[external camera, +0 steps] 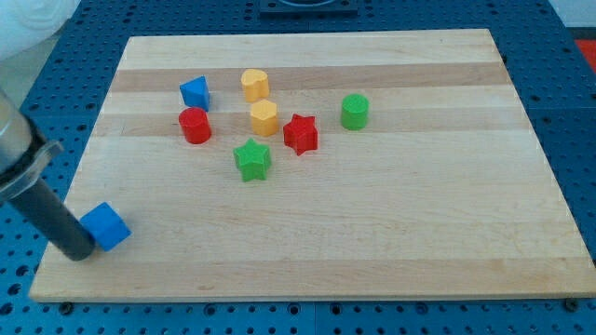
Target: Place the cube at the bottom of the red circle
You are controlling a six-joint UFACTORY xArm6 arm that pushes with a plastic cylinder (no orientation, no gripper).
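Camera view. My tip (76, 251) rests on the tabletop (372, 233) near the view's bottom-left corner, touching the left side of the blue cube (105, 226). The rod carries no claw, so no claw state can be reported.

The blue cube sits turned at an angle, well apart from the other blocks and below-left of them. The red circle (195, 125), a short cylinder, stands toward the view's upper left. The ground directly beneath it is bare wood.

Other items noted: a blue triangular block (195, 92) just above the red circle; two yellow blocks (254, 85) (264, 118), shape unclear; a red star (300, 134); a green star (251, 159); a green cylinder (354, 111) furthest toward the view's right.
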